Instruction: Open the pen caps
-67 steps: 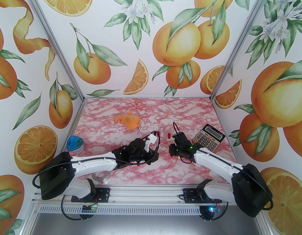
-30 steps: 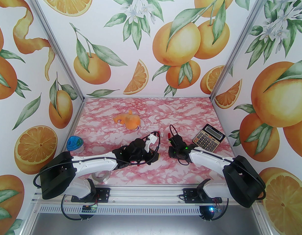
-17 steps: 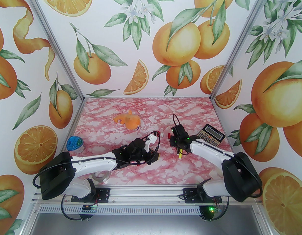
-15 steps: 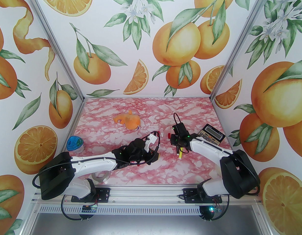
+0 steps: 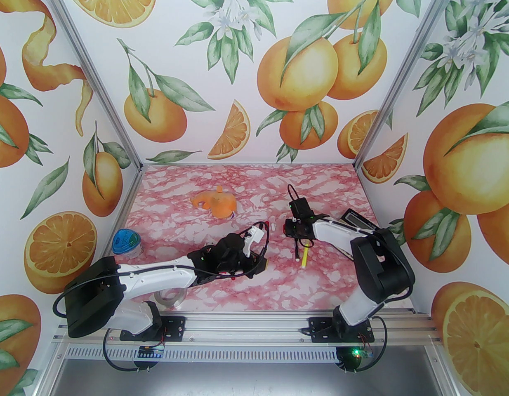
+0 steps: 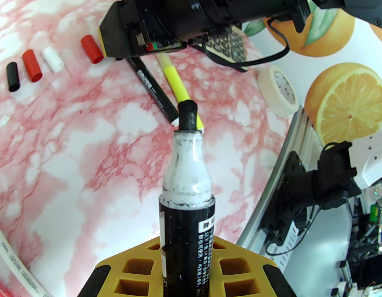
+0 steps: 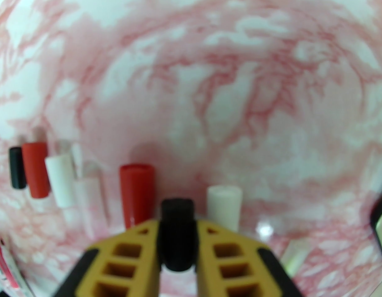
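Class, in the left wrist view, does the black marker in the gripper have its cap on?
No, the black marker in the left gripper shows its bare black tip uncovered.

On the table (image 5: 279, 295), the pen caps (image 7: 36, 169) lie in a row at centre. The right gripper (image 5: 287, 232) sits over the row's right part, gripping a cap (image 7: 177, 237) with one loose cap on either side. A marker (image 5: 296, 251) and a highlighter (image 5: 305, 258) lie side by side just nearer than that gripper, highlighter rightmost, with the left gripper (image 6: 184, 258) and the pen (image 6: 186, 178) it holds to their left. The calculator (image 5: 355, 217) lies behind the right arm; the tape roll (image 5: 170, 297) lies under the left arm.
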### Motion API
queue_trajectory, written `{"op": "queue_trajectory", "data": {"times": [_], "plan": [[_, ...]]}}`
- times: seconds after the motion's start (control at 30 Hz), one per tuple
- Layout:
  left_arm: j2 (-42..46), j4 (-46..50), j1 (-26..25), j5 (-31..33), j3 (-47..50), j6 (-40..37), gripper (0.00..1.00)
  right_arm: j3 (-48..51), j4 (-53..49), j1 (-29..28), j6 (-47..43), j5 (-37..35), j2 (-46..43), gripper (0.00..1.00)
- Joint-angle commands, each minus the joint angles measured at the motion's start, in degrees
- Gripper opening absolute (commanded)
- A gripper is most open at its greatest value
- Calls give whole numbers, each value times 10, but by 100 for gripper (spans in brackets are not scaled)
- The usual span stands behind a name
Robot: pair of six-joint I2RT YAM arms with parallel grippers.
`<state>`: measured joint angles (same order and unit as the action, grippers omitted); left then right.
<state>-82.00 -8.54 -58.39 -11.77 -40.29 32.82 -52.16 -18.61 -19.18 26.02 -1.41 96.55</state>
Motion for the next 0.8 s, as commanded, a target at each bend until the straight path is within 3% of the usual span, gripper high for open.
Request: {"op": "queue_trajectory", "data": {"times": [0.0,0.53,0.77], "plan": [[18,4,3,7,-9,0,0,-20,23,7,-6,7,14,25],[25,26,3,19,-7,5,0,-26,16,11,-5,20,2,29],[24,146,-12,123,-37,34,1,40,20,-17,-9,36,-107,34]]}}
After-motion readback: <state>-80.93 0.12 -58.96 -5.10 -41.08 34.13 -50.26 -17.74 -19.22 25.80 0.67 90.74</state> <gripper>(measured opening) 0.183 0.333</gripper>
